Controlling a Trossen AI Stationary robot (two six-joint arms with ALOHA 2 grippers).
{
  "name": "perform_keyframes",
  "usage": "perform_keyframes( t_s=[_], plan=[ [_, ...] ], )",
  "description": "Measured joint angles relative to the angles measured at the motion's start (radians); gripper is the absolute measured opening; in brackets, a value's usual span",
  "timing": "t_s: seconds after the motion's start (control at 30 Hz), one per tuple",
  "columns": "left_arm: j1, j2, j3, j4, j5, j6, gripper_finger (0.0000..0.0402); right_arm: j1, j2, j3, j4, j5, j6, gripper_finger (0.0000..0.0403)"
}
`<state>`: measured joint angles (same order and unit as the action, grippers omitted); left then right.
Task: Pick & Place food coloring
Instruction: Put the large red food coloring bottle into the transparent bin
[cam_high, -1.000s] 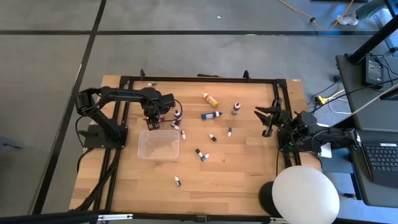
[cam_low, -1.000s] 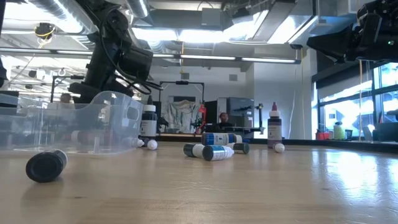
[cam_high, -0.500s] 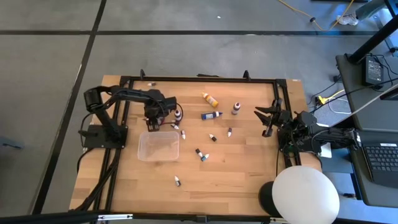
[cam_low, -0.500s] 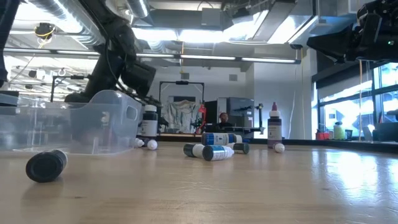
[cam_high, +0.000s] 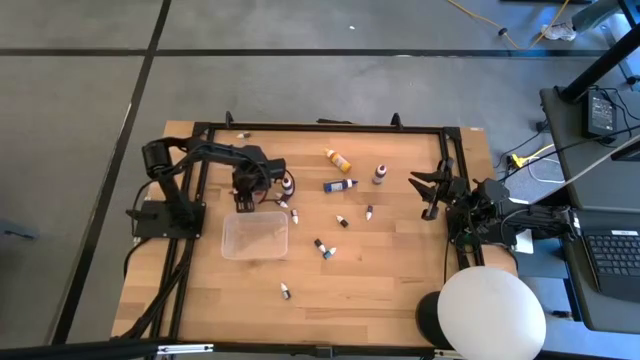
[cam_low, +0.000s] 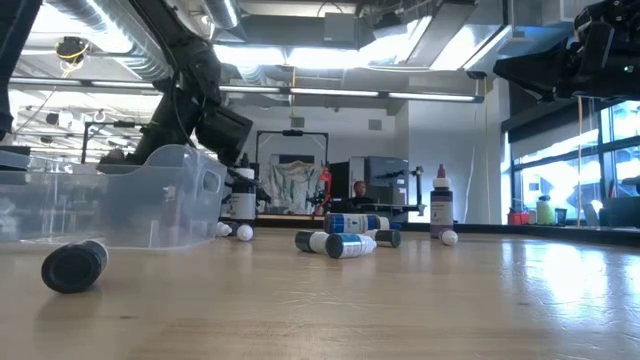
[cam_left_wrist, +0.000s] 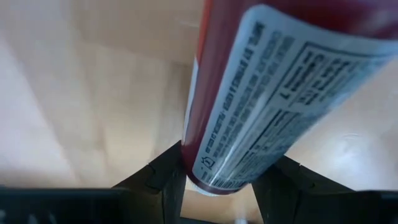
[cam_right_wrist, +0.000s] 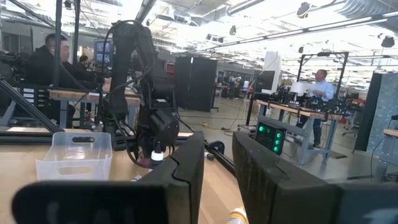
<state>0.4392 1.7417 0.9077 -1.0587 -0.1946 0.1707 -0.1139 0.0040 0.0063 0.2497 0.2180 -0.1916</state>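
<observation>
A red food coloring bottle (cam_left_wrist: 261, 93) with a white printed label sits between the fingers of my left gripper (cam_high: 243, 198), just beyond the far side of the clear tray (cam_high: 255, 236). In the right wrist view a dark standing bottle's white cap (cam_right_wrist: 157, 153) shows below that gripper. Other food coloring bottles lie loose on the wood: an orange-yellow one (cam_high: 338, 158), a blue one (cam_high: 340, 185), a dark upright one (cam_high: 380, 174) and several tiny ones (cam_high: 322, 248). My right gripper (cam_high: 428, 194) waits at the table's right edge, slightly open and holding nothing. My left gripper pinches the red bottle's base end (cam_left_wrist: 214, 168) between its two fingers, one on each side. The fingers come steeply from above, slanting toward the table's left and front. The bottle runs on away from the fingertips, cap end farthest. Whether it rests on the wood I cannot tell.
A dark white-capped bottle (cam_high: 286, 184) stands close to the right of my left gripper. A dark-capped bottle (cam_low: 72, 266) lies near the table's front. A black frame (cam_high: 320, 128) edges the table. A white round lamp (cam_high: 490, 310) sits at the near right.
My left gripper has sunk toward the table on the far side of the tray, its arm folding lower and tipping steeper. The tray and the loose bottles have stayed where they were.
</observation>
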Motion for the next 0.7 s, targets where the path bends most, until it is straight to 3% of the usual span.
perform_keyframes(
  t_s=[0.7],
  plan=[
    [-0.021,-0.011,0.001,-0.181,-0.125,-0.115,0.0150,0.000,0.000,0.000,0.000,0.000,-0.004,0.0088]
  ],
)
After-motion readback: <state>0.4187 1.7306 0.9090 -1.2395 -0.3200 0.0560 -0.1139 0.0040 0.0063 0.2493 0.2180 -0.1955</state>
